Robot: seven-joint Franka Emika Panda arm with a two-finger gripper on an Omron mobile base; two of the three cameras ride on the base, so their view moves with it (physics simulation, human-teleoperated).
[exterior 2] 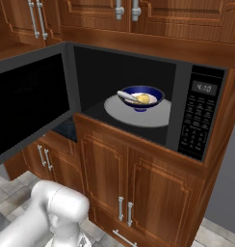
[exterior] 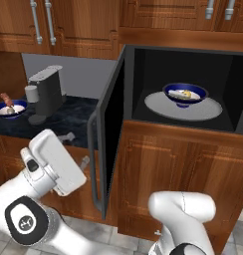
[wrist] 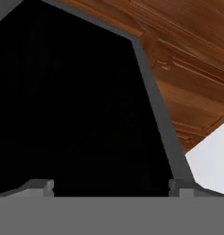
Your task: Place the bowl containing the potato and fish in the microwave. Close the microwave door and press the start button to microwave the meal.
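Note:
The microwave (exterior: 183, 132) stands open with its door (exterior: 112, 124) swung out to the left. Inside, the blue bowl (exterior: 185, 93) rests on the round grey turntable plate (exterior: 163, 109). It holds the yellow potato (exterior 2: 144, 99) and the pale fish (exterior 2: 127, 96). My gripper (exterior: 76, 149) is open and holds nothing. It sits low, just left of the door's outer face, near the vertical bar handle (exterior: 93, 164). In the hand view the fingertips (wrist: 40, 186) stand wide apart close to the door's black glass (wrist: 77, 105) and its grey frame (wrist: 155, 101).
A grey-black coffee machine (exterior: 46, 92) and a second blue bowl with a brown skewer (exterior: 9, 107) stand on the dark counter (exterior: 76, 117) to the left. The microwave's button panel (exterior 2: 199, 116) is on its right side. Wooden cabinets (exterior 2: 138, 188) lie above and below.

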